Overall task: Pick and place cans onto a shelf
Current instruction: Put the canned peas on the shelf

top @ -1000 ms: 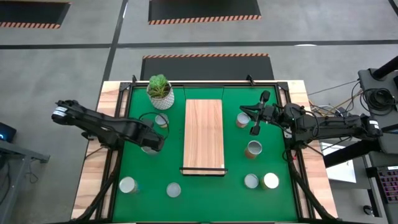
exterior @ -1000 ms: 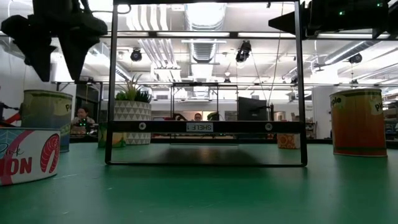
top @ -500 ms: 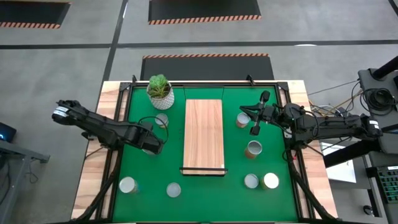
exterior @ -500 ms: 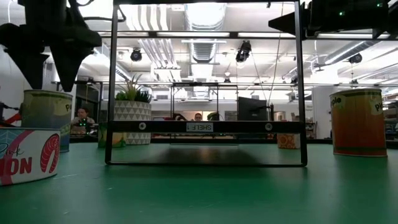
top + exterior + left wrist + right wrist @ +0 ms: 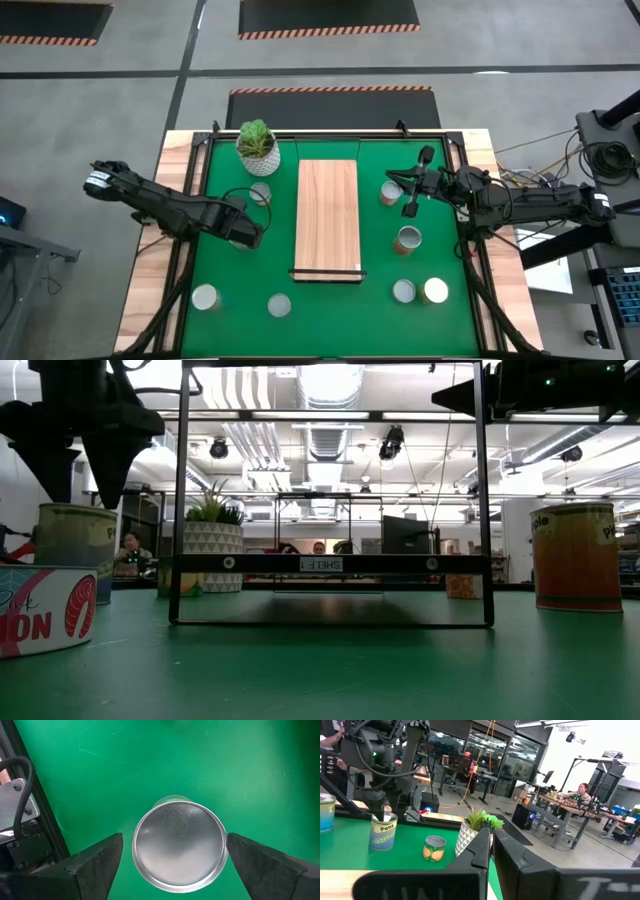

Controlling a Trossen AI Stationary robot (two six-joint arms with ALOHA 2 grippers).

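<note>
My left gripper (image 5: 174, 840) is open and points down over a can with a silver top (image 5: 178, 846) that stands on the green mat left of the shelf. Its fingers stand on either side of the can, apart from it. In the low view this gripper (image 5: 80, 470) hangs just above the can (image 5: 75, 550). The shelf (image 5: 328, 218) is the wooden board at the table's middle. My right gripper (image 5: 409, 203) is shut and empty, in the air right of the shelf, beside a can (image 5: 390, 192).
Other cans stand on the mat near the plant (image 5: 260, 193), right of the shelf (image 5: 407, 240), and along the near side (image 5: 205, 297) (image 5: 279, 305) (image 5: 404, 291) (image 5: 435, 291). A white pot with a plant (image 5: 257, 143) stands at the far left. People sit in the room beyond.
My left gripper has come down a little toward the can below it, staying open. The cans and my right arm have kept still.
</note>
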